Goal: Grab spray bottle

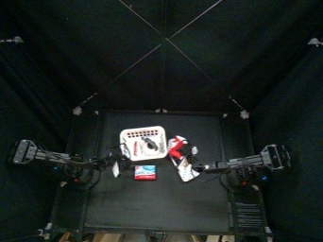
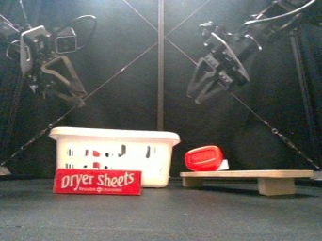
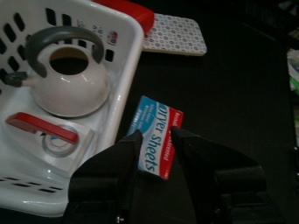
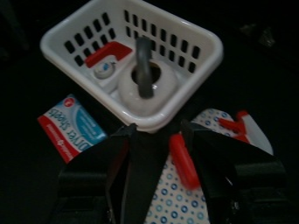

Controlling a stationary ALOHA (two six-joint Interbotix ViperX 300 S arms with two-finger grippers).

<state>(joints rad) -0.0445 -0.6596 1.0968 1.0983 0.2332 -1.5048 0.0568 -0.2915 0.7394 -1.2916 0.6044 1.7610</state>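
Note:
The spray bottle (image 1: pixel 178 146), with a bright red body (image 2: pixel 205 157), lies on the far end of a white speckled board (image 2: pixel 258 177), just right of the white slotted basket (image 2: pixel 111 155). My right gripper (image 2: pixel 214 80) hangs open well above the bottle and touches nothing. In the right wrist view, red of the bottle (image 4: pixel 179 149) shows between the open jaws of that gripper (image 4: pixel 176 171), over the board (image 4: pixel 176 192). My left gripper (image 2: pixel 56 80) hangs high at the left, open and empty, above the dryer-sheets box (image 3: pixel 156 136).
The basket (image 3: pixel 111 105) holds a white kettle (image 3: pixel 70 83) and a red-and-white item (image 3: pixel 41 131). The flat blue-and-red box (image 2: pixel 98 181) stands in front of the basket. Black curtains close in the table at the back, left and right.

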